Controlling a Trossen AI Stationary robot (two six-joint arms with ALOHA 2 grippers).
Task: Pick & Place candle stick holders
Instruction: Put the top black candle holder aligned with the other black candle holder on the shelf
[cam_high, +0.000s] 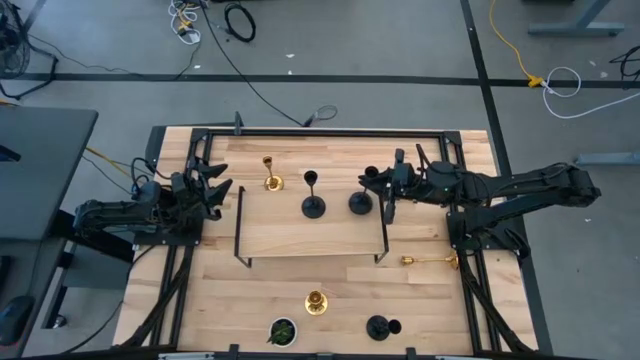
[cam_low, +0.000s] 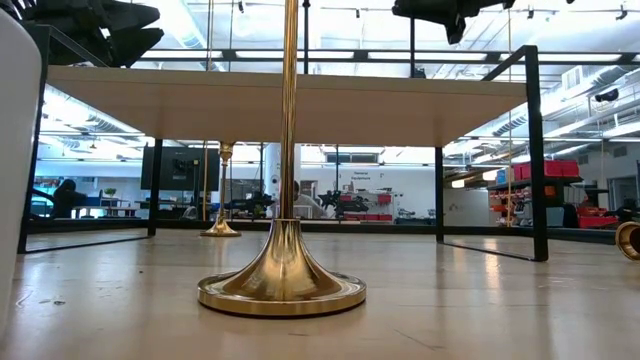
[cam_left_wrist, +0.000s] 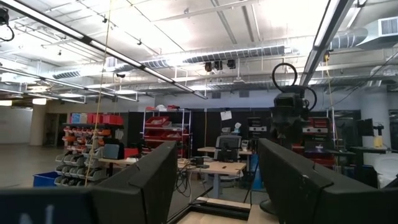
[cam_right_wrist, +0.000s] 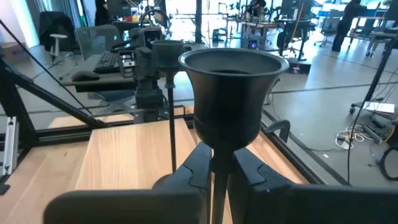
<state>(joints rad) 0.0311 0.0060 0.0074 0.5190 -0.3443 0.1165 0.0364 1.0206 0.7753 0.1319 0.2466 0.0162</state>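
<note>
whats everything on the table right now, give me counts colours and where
black candle stick holders: 3. One upright mid-shelf, one on the shelf's right part held by the right tool, one upright on the tabletop near the front edge.
gold candle stick holders: 3. One upright on the tabletop behind the shelf, back left, one upright on the tabletop in front of the shelf, one lying on its side at the right.
raised shelf: 1, light wood top on a black frame, table centre.
small round pot: 1, white with green inside, front edge.
table: 1, light wood.
left tool: 1, dark, open, left of the shelf, holding nothing.
right tool: 1, dark, shut on the black holder's stem.
</note>
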